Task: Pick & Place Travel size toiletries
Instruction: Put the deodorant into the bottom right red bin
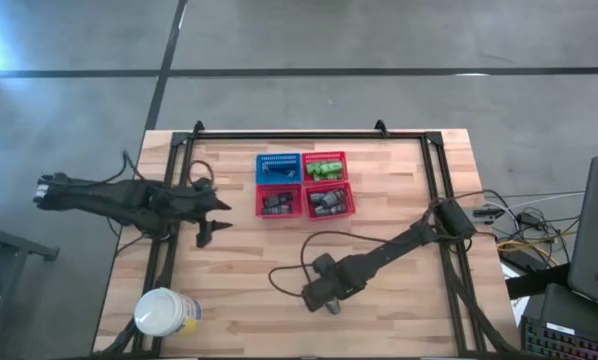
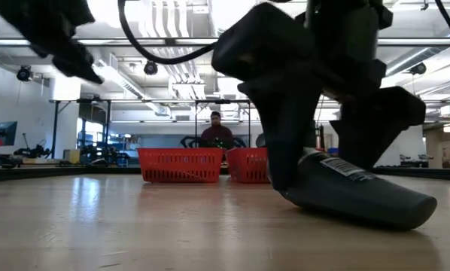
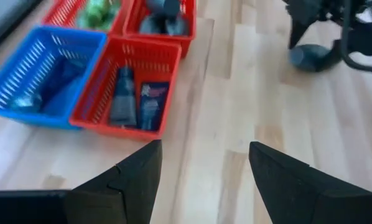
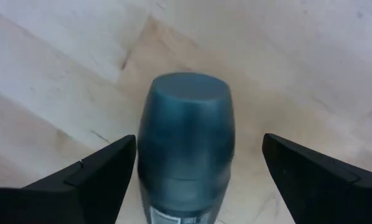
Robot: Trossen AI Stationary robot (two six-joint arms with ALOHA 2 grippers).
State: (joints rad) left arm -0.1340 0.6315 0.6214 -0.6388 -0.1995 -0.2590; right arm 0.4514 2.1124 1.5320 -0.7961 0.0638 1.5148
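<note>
A grey rounded bottle [image 4: 186, 143] lies on its side on the bare wood near the table's near edge, also seen in the low view [image 2: 360, 192]. My right gripper [image 4: 199, 142] is open and stands down over it [image 1: 324, 298], one finger on each side. My left gripper [image 3: 204, 149] is open and holds nothing, hovering left of the baskets [image 1: 217, 222]. More toiletries lie in the mesh baskets: flat dark tubes [image 3: 136, 96] in one red basket [image 1: 277, 201], grey bottles in another [image 1: 329, 201], and green ones in the third [image 1: 324, 166]. My right gripper straddles the grey bottle's rounded cap end [image 4: 187, 93] from above, pointing almost straight down, with the bottle lying flat on the table. A clear gap shows at one finger [image 4: 310, 180]. The other finger [image 4: 93, 180] is right beside the bottle's side, and I cannot tell whether it touches.
Four small baskets, one of them blue [image 1: 277, 166], sit together at the table's far middle. A large white jar [image 1: 164, 312] stands near the left near corner. A black cable [image 1: 299, 255] loops over the wood by the right arm. A person [image 2: 216, 129] shows beyond the table.
</note>
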